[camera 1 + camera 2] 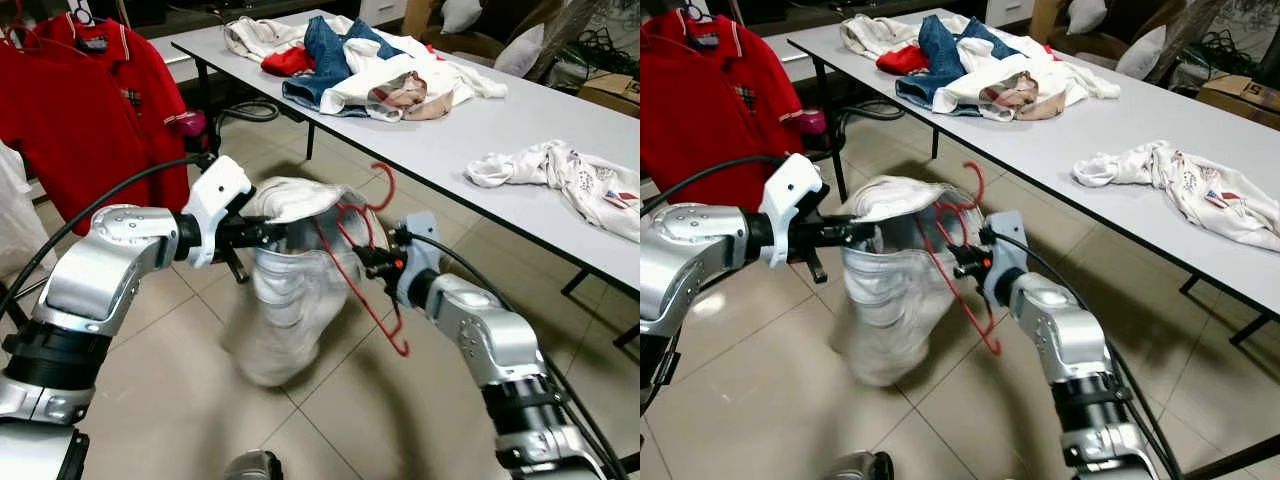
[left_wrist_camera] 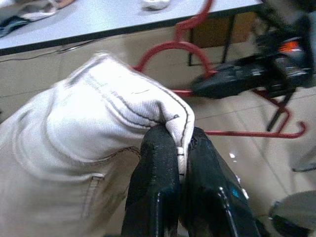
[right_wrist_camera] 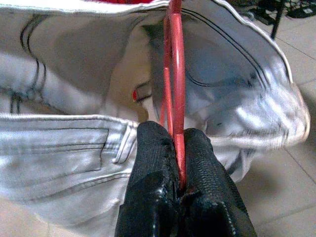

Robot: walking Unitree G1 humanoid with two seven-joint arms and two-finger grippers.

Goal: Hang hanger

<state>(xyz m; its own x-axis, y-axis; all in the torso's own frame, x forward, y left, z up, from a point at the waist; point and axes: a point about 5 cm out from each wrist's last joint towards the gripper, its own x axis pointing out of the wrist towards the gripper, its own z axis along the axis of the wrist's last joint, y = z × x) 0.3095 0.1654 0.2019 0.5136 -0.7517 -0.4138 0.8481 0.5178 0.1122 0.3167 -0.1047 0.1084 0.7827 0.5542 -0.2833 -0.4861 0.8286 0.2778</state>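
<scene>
Trousers (image 1: 285,300) of pale grey-white cloth hang in mid-air between the two arms in the left eye view, blurred at the lower end. The left hand (image 1: 262,233) holds the waistband from the robot's left. The right hand (image 1: 368,262) holds a red hanger (image 1: 362,262) just beside the waist opening, its hook pointing up and its lower bar slanting down toward the floor. Behind, a long grey surface (image 1: 500,130) carries a pile of clothes (image 1: 360,65) and a separate white shirt (image 1: 560,180). A red polo shirt (image 1: 100,110) already hangs at the far left.

The right eye view shows the same scene: the hanger (image 1: 960,260) sits against the open waist of the trousers (image 1: 890,300), with both arms raised in front of the body.

In the left wrist view, the left hand's two black fingers (image 2: 155,177) are pressed together on a fold of the waistband, with the hanger's red curve beyond.

In the right wrist view, the right hand's fingers (image 3: 158,163) are clamped on the hanger's red bar, which runs up across the open trousers.

The step in hand appears to be fitting the trousers onto the hanger, before any hanging up. The next move likely calls for sliding the hanger into the waist while the left hand keeps the opening wide.
</scene>
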